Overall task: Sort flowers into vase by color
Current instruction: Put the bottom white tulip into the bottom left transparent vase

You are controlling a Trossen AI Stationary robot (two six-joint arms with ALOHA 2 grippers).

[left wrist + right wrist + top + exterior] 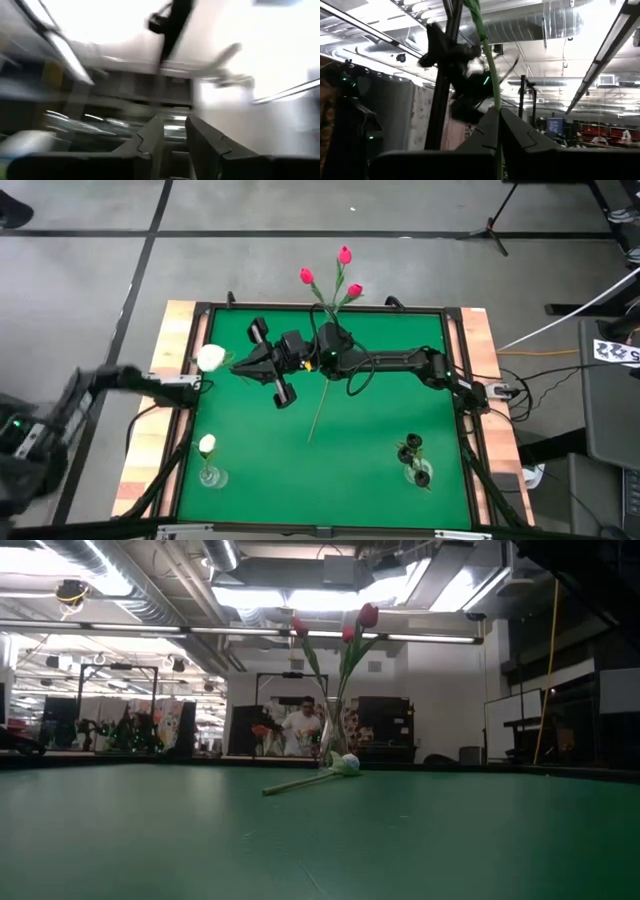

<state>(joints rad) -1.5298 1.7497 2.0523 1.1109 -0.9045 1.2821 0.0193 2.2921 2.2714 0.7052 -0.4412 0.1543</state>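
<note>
Flowers are spread over the green table. The right gripper, near the table's left side, is clamped on a green stem, with a white tulip just past its fingers. The left gripper is narrowly parted and empty. A loose stem lies under the right arm, in front of the pink tulips.

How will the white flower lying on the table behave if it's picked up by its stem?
The white flower probably weighs little: thin stem, small bud. The long stem may flex, letting the bud end sag. Lying flat on the table, it might slide when nudged.
</note>
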